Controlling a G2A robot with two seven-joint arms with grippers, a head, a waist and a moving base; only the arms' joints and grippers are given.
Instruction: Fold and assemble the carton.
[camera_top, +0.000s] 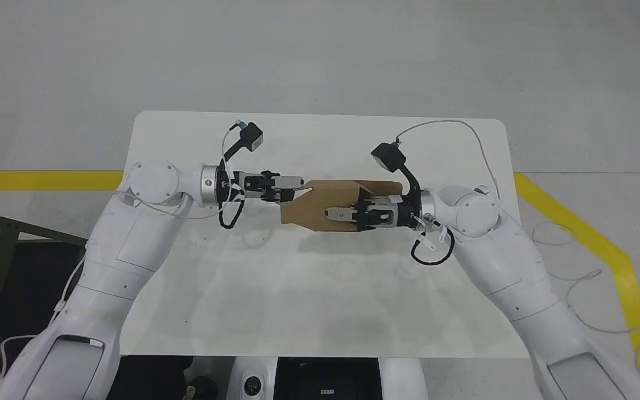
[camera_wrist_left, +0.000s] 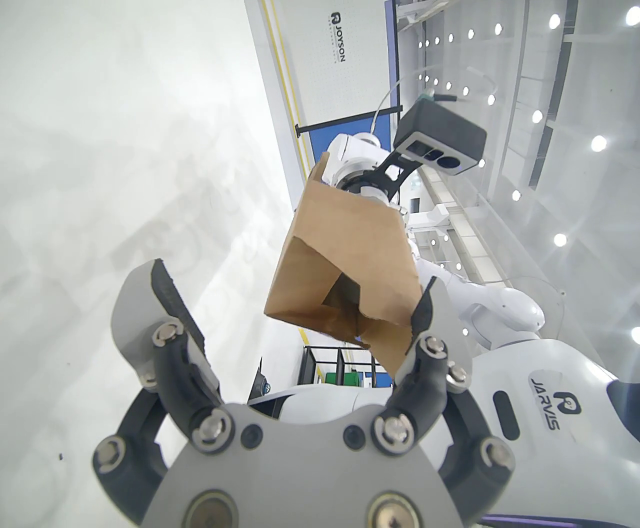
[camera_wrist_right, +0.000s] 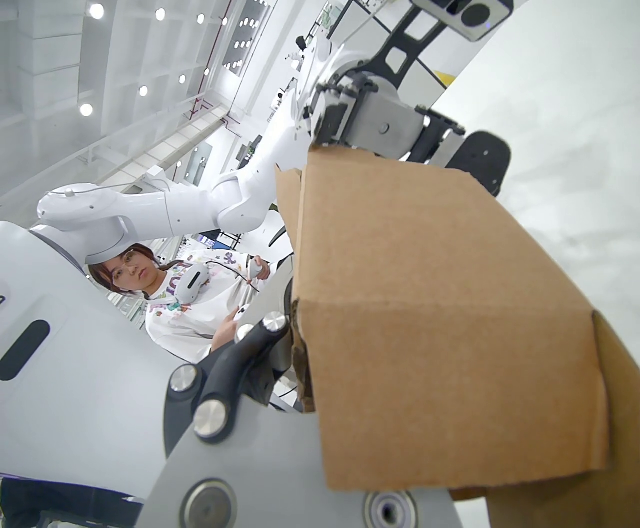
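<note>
Found the carton (camera_top: 322, 203) held over the middle of the white table (camera_top: 300, 300), lying lengthwise between the two arms. Looked to be plain brown corrugated board, squared up into a boxy sleeve with firm creases along its long edges. Saw loose flaps at the end facing the left gripper (camera_wrist_left: 295, 285), some tucked inward around a dark gap and one jutting out with a ragged edge. Noted this pincer spread wide around that end, with one finger (camera_wrist_left: 425, 310) touching the jutting flap and the other well apart from the board. Made out the right gripper (camera_top: 345, 213) clamped onto the opposite end, a finger laid across the carton's upper face. Could see little more of it in the right wrist view, with most of it behind cardboard.

Judged the carton well apart from every table edge. Noted a broad stretch of bare tabletop toward the robot and a narrower strip on the far side. Spotted yellow floor lines (camera_top: 60, 180) beyond the table's sides. Marked a thin white cable (camera_top: 450, 122) looping over the far right corner.
</note>
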